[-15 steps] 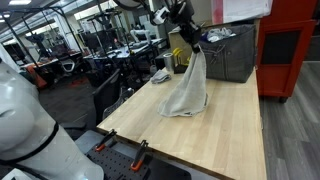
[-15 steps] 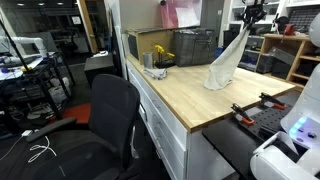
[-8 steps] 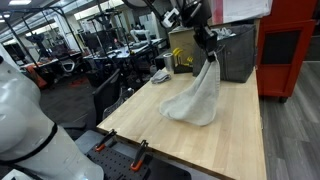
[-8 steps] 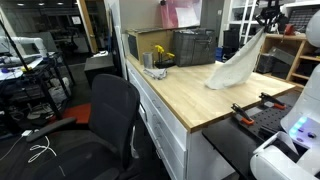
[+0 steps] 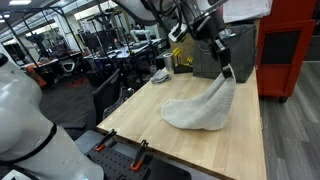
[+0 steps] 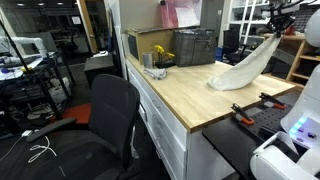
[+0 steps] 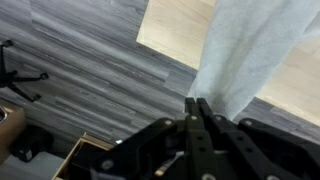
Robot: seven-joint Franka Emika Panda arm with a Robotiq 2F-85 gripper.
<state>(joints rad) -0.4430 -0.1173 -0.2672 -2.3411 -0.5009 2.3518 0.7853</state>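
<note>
My jaws are pinching a corner of the towel [image 5: 200, 108], holding it up while the rest is lying on the tabletop [image 5: 180, 145]. I'm guessing it's light and floppy, so bunched corners are gripping best.

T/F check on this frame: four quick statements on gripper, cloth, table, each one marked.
1. The gripper is shut on one end of the cloth. True.
2. The cloth hangs wholly clear of the table. False: its lower part lies spread on the wooden top, and only the gripped end is lifted.
3. A dark bin stands at the far end of the table. True.
4. The cloth is bright red. False: it is a pale, whitish grey.
</note>
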